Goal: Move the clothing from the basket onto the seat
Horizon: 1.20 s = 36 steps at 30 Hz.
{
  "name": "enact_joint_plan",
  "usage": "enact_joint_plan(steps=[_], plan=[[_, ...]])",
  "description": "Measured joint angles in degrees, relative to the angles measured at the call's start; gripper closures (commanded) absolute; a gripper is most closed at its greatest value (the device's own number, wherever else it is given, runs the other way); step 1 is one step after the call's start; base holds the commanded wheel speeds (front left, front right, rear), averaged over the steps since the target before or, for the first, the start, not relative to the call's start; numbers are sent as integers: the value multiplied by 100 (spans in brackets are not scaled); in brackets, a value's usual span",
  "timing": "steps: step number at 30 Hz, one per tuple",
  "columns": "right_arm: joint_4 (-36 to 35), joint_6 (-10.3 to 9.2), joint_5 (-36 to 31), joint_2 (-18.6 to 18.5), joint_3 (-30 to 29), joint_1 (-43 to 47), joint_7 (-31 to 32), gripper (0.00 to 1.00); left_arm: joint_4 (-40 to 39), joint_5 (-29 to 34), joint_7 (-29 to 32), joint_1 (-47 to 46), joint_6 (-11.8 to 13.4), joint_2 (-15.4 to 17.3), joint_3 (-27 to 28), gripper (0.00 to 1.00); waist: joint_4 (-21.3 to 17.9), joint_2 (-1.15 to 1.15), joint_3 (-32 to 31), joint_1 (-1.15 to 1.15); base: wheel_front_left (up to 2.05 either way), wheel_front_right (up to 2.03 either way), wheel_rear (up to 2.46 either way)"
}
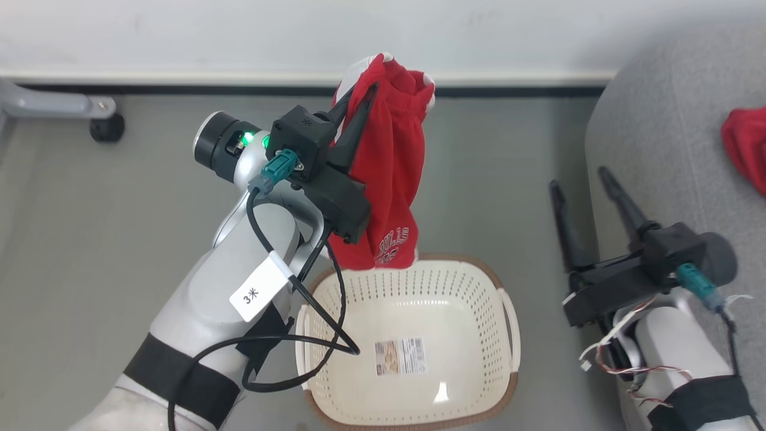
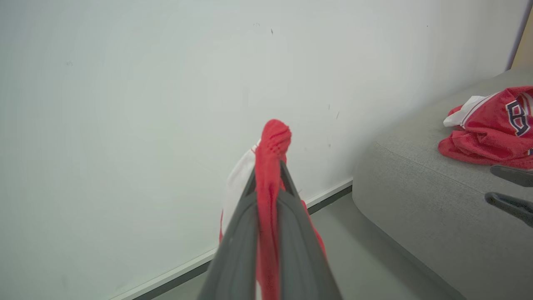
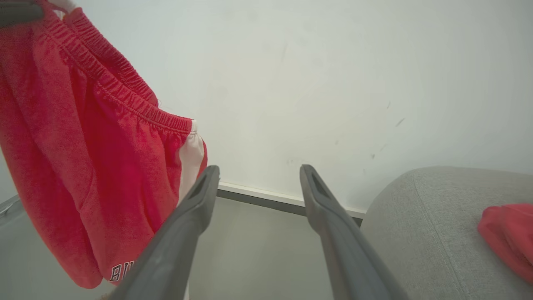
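A: Where are the big things?
B: The grey seat (image 1: 658,120) takes the right side of the head view. The cream basket (image 1: 419,281) sits lower centre.
A: And the clothing?
B: One red garment (image 1: 747,146) lies on the seat at the right edge. The red shorts (image 1: 392,155) hang upper centre, above the basket.
A: The grippers?
B: The left gripper (image 1: 368,90) is clamped on the shorts' waistband. The right gripper (image 1: 579,179), lower right, is spread wide and holds nothing.
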Motion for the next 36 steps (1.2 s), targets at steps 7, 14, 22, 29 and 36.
enact_joint_plan(steps=[7,14,22,29,36], plan=[[458,209,-30,94,281,-32,0,0,21,-133,-14,18,-96,-5,-92,100,43,0,-544,0,0,0,0],[970,385,-81,255,704,-29,1,0,136,-235,-15,162,-151,-11,-170,100,53,0,-1080,0,0,0,0],[1471,455,-134,301,1080,-6,1,0,-93,-489,54,467,-199,-8,-646,100,88,0,-1675,0,0,0,0],[1831,466,-134,439,1289,9,1,0,-598,-733,222,677,-192,-2,-1028,100,275,0,-2021,0,0,0,0],[2213,505,-122,575,1474,-29,1,0,-927,-833,366,719,-140,19,-1258,100,520,0,-2158,0,0,0,0]])
